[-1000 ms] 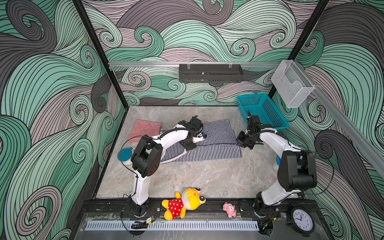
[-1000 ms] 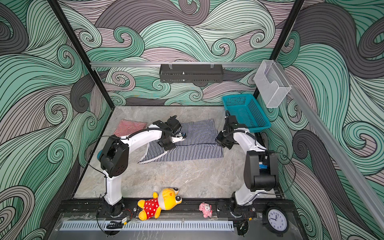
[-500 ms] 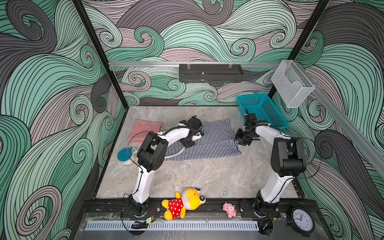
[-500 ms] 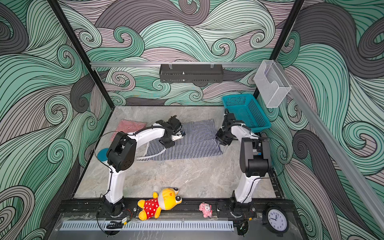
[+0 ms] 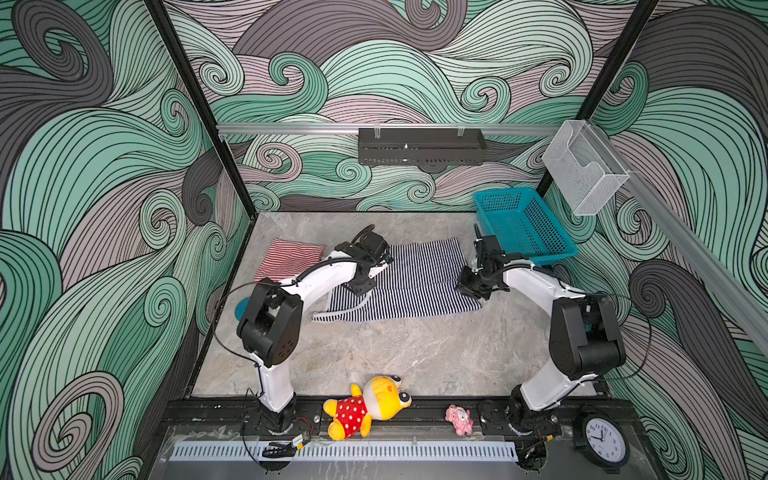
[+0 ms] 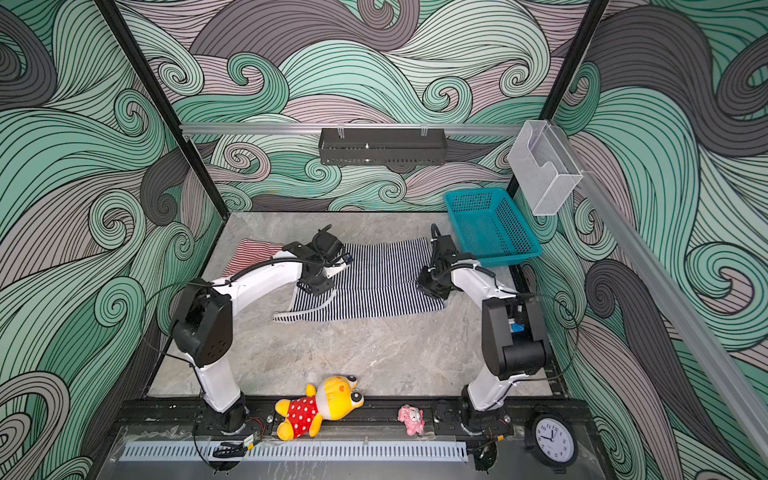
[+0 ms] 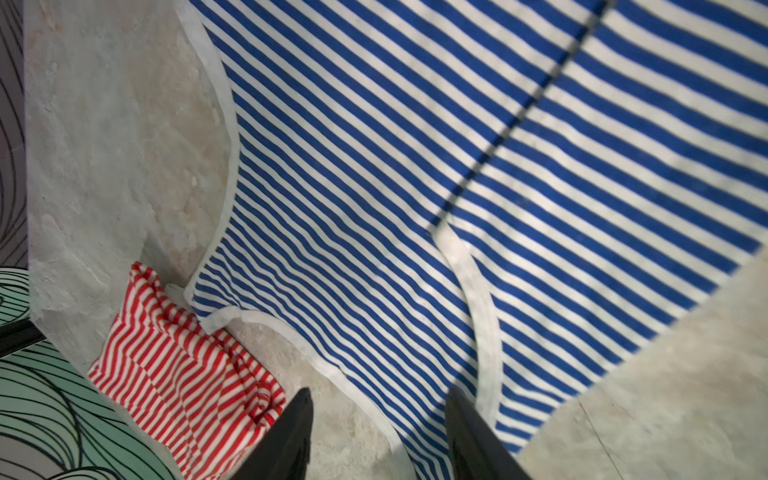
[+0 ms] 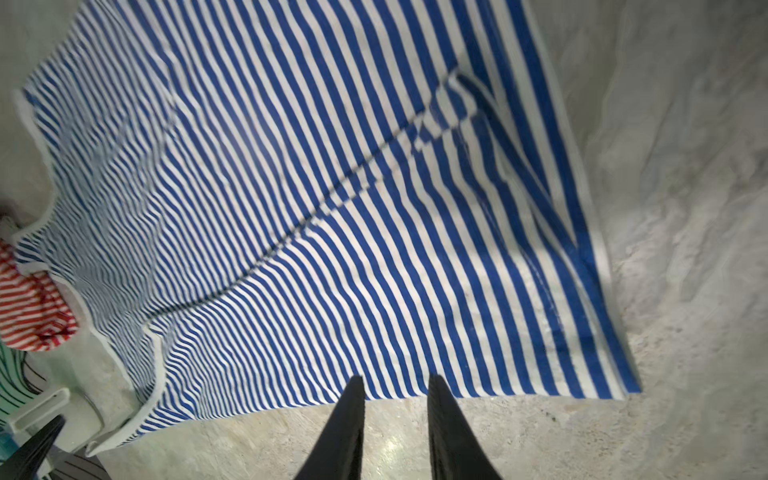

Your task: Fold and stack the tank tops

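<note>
Navy-and-white tank top is laid flat on the counter between both arms for folding, folded red-and-white tank top is kept beside it as the likely stack base, and both jaws are held spread and empty.

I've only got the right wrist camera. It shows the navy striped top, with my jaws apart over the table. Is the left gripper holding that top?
Observer: No. In the left wrist view the left gripper is open with nothing between its jaws, pointing at the navy top's white-trimmed edge.
Operator: I only see a corner of the red one. How does it look as a whole?
Observer: In a top view the red-and-white top lies as a compact folded rectangle at the far left of the table.
Operator: What's behind my arm?
Observer: A teal basket sits at the table's far right corner.
</note>
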Motion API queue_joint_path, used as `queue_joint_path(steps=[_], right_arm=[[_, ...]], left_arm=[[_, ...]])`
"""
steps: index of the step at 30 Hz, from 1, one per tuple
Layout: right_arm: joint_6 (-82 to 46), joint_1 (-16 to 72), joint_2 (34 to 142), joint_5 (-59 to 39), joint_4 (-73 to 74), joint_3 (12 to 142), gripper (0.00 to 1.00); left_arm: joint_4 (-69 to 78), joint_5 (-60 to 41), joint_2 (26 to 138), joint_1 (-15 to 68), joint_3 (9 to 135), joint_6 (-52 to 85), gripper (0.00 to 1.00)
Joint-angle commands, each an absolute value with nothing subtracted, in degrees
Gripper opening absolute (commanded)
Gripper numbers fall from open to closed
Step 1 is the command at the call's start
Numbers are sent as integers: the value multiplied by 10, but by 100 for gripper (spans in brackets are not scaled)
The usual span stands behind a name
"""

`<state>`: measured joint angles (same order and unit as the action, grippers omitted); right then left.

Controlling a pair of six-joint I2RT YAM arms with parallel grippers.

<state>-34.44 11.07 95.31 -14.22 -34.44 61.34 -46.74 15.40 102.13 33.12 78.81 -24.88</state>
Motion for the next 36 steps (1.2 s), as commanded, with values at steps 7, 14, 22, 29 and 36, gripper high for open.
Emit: queue_joint_path(steps=[7, 14, 22, 29, 36], right_arm=[[-356, 115, 971, -134, -325, 569, 27], [-356, 116, 983, -120, -336, 576, 27], [-361, 110, 986, -108, -341, 578, 26], [-365, 99, 992, -97, -345, 577, 26], [-365, 95, 995, -83, -353, 565, 26]], left_arm=[[-560, 28, 957, 318, 687, -260, 52], [-518, 31, 988, 267, 661, -272, 50], [-527, -64, 1054, 152, 703, -291, 47], [-512, -39, 1083, 133, 690, -311, 47], [-520, -28, 1097, 127, 661, -329, 45]])
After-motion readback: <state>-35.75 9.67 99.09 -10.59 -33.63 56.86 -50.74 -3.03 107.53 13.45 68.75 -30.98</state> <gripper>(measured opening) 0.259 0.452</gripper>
